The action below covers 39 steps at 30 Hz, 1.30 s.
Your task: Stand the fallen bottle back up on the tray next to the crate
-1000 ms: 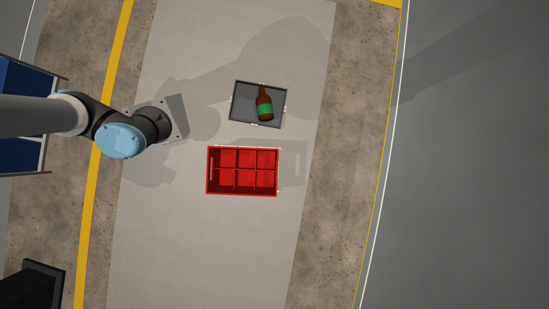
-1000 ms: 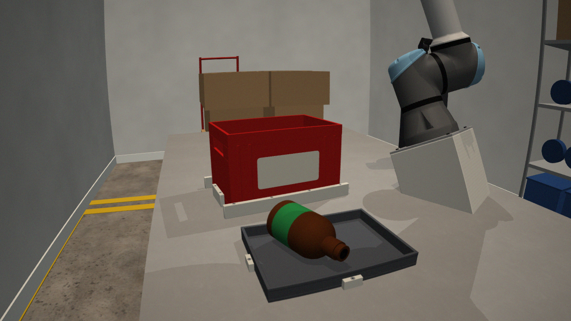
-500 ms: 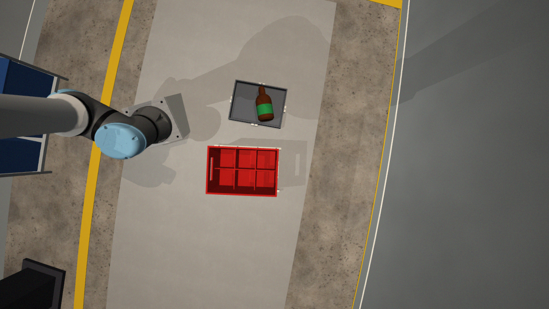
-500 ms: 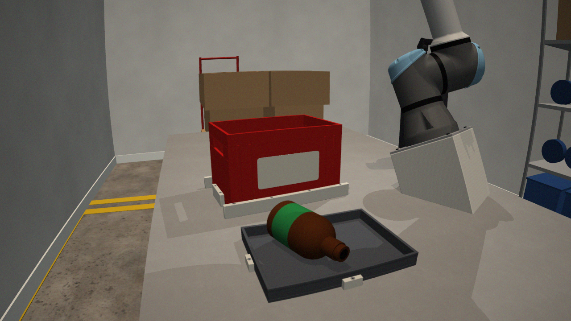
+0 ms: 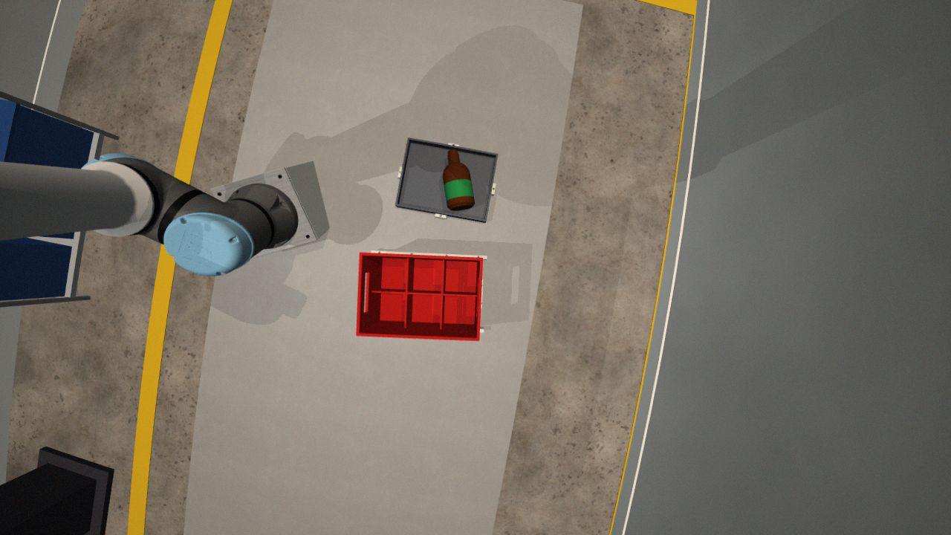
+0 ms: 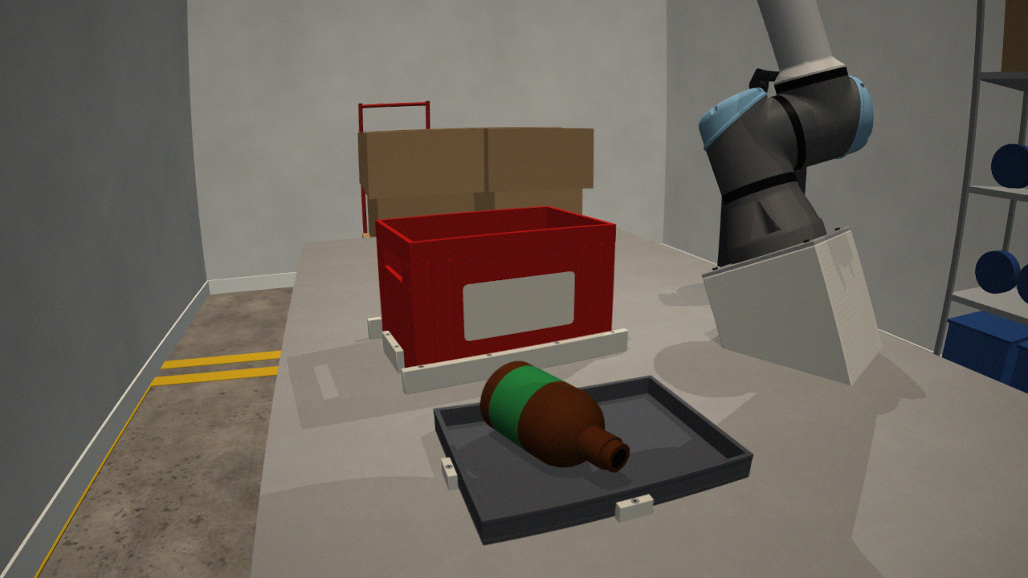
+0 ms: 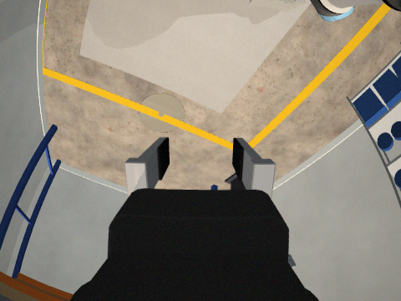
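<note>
A brown bottle [image 5: 457, 180] with a green label lies on its side in the dark grey tray [image 5: 441, 179]. In the side view the bottle [image 6: 549, 415] points its open neck toward the camera, lying across the tray [image 6: 587, 462]. The red crate [image 5: 420, 296] with several compartments stands just beside the tray and is empty; in the side view the crate [image 6: 495, 282] stands behind the tray. My gripper [image 7: 200, 150] is open and empty, high up and far from the table.
The arm's base [image 5: 278, 211] sits on a slanted grey mount [image 6: 794, 309] at the table's side near the tray. Cardboard boxes [image 6: 475, 168] stand behind the crate. Shelves with blue items [image 6: 1002, 273] stand beyond the base.
</note>
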Tool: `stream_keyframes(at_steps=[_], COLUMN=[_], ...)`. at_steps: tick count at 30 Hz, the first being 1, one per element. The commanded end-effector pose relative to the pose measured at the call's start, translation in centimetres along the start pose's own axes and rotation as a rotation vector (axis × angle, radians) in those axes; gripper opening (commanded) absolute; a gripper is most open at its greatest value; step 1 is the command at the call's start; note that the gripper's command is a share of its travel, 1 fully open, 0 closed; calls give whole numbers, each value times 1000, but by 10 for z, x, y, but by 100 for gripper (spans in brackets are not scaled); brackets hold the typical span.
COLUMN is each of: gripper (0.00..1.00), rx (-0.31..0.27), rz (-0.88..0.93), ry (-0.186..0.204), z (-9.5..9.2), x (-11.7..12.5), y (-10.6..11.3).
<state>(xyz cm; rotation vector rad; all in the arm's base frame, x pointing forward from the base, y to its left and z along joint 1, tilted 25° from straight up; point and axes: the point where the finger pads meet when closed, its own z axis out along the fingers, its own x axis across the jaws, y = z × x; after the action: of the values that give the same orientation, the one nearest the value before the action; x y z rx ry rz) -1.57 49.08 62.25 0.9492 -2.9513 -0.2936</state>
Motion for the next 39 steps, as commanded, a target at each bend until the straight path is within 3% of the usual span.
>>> stream_keyframes(at_steps=[1, 8, 19, 21, 29, 30, 36, 38, 39], gripper=[100, 100, 100, 100, 100, 100, 100, 100, 100], rx=[7, 22, 84, 84, 153, 154, 206, 206, 217], rz=[2, 7, 27, 27, 48, 49, 63, 63, 67], ry=[-5, -12, -37, -37, -58, -58, -68, -68, -69], z=[6, 19, 73, 73, 134, 135, 182, 182, 192], x=[-9, -27, -96, -96, -161, -161, -201, -201, -208], y=[-1, -3, -22, -22, -57, -58, -92, -92, -100])
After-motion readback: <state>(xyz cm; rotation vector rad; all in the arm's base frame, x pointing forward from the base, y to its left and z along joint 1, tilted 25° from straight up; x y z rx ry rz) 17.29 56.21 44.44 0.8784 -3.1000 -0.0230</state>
